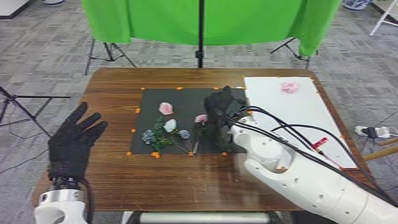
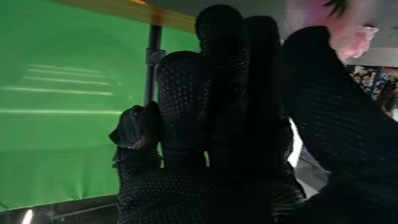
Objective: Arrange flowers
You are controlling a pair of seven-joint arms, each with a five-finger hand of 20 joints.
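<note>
In the head view, the right hand [image 1: 224, 107] was held above the right part of a black mat [image 1: 156, 97] on the brown wooden counter [image 1: 111, 95], with its fingers bent and its thumb apart. The left hand [image 1: 71, 145] was held over the left side of the counter, its fingers spread apart. On the mat, 1 pink flower [image 1: 165, 108] was laid farthest from the robot; nearer were seen a white flower [image 1: 171, 125], a blue flower [image 1: 184, 134] and green foliage [image 1: 150, 137]. A second pink flower [image 1: 201, 118] was seen just beside the right hand. Another pink blossom [image 1: 290, 87] was placed on a white sheet [image 1: 268, 89], right of the mat. In the right wrist view, a green cloth [image 2: 67, 125] was seen beyond the right hand [image 2: 200, 165].
</note>
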